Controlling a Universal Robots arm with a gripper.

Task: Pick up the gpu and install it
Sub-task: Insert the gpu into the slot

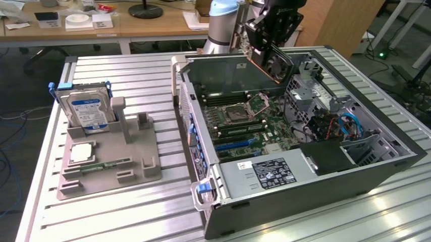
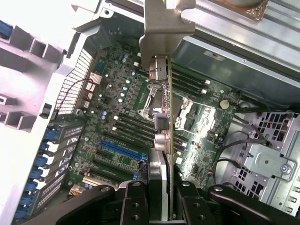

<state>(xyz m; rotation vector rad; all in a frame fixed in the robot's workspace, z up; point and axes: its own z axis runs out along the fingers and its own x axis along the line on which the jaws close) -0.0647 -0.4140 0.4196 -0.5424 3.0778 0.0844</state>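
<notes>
gpu (image 2: 158, 171) gripped in hand (image 2: 161, 206), over mobo (image 2: 117, 124), ext view: hdd (image 1: 86, 108) upright in stand (image 1: 111, 174)

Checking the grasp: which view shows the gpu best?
The exterior view: the gpu hangs tilted in the claw above the open case, broad face visible. The wrist view shows it edge-on, with its bracket.

The pale grey-blue jointed robot arm (image 1: 221, 22) stands upright, its black two-fingered gripper (image 1: 268, 38) pointing downward at a slight tilt, black fingers (image 2: 135, 204) clamped on both faces of the thin dark flat gpu (image 2: 158, 173).
</notes>
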